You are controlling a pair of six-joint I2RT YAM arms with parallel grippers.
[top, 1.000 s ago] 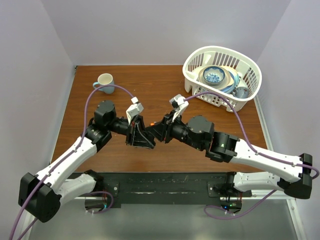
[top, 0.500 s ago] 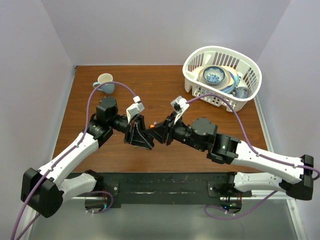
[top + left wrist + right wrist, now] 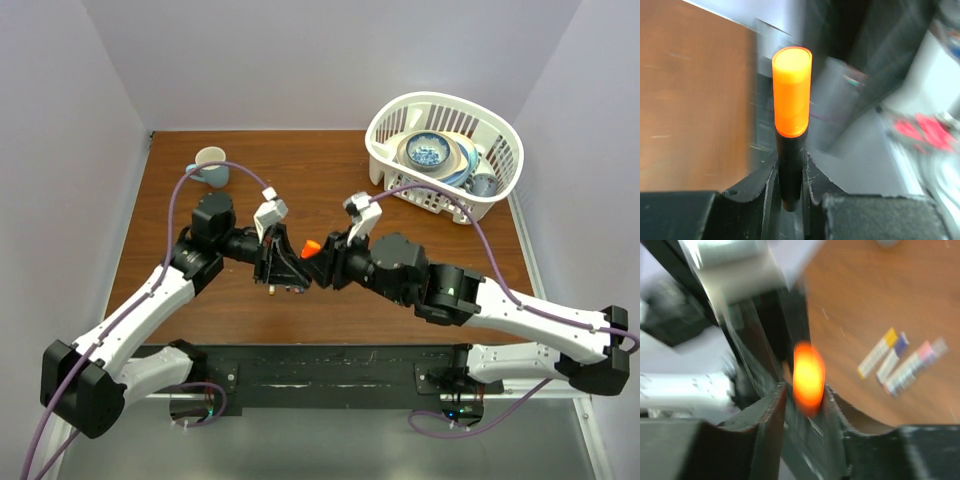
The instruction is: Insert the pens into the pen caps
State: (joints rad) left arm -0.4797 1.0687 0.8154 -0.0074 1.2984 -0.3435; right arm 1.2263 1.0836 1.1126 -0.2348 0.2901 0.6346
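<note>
- While both arms reach inward over the brown counter (image 3: 330,160), the top view shows the left tool (image 3: 293,262) and the right tool (image 3: 325,262) nearly nose to nose near the counter's middle, with an orange cap (image 3: 310,247) showing between them.
- At the far left of the same view a pale mug (image 3: 210,165) stands on the counter. At the far right is a white basket (image 3: 445,150) with dishes inside, well apart from the tools.
- From the left wrist, the left tool (image 3: 790,187) is closed narrow on a black pen (image 3: 790,170). Its fingers (image 3: 757,187) press the barrel from both sides and the pen stands up out of them.
- The orange cap (image 3: 791,92) sits on the pen's upper end, in line with the barrel. Behind it is blurred dark machinery, with the counter (image 3: 690,100) to the left.
- From the right wrist, the right tool (image 3: 807,395) has a finger on each side of the orange cap (image 3: 808,372). The picture is badly blurred, so I cannot tell whether they press on the cap or stand just off it.
- Further off in that view, three capped pens lie close together on the counter (image 3: 865,300): one with a yellow cap (image 3: 877,354), one with a blue cap (image 3: 893,356) and one with a pink cap (image 3: 914,366).
</note>
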